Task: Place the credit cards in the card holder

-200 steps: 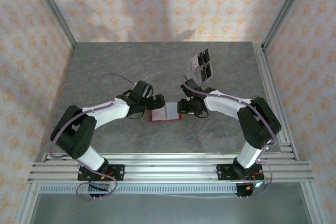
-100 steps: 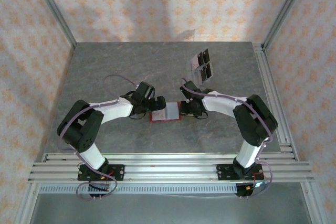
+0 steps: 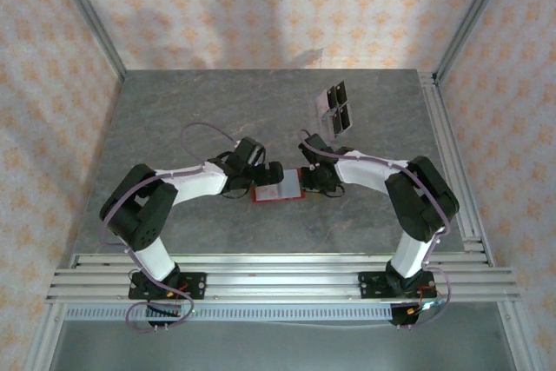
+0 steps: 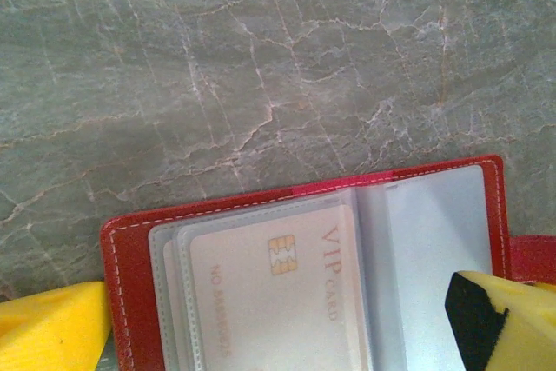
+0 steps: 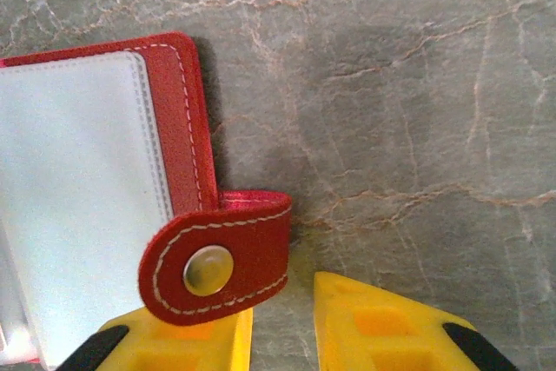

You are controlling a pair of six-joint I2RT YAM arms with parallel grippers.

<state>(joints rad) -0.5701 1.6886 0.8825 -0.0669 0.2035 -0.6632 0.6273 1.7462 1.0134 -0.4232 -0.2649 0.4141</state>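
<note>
Two grippers flank the open holder [image 4: 129,284]: left gripper [image 4: 278,301] jaws wide apart over it, right gripper [image 5: 282,301] jaws narrowly parted beside its clasp [image 5: 208,268].

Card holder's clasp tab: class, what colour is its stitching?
White stitching on the red clasp tab, clearest in the right wrist view.

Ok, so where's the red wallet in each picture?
Top view: the wallet lies open in the middle of the table.
Left wrist: the wallet runs along the bottom edge, with a VIP card in its clear sleeve.
Right wrist: the wallet is on the left, its snap tab sticking out to the right.
Shared landmark: the grey veined table under the wallet in all three views.
</note>
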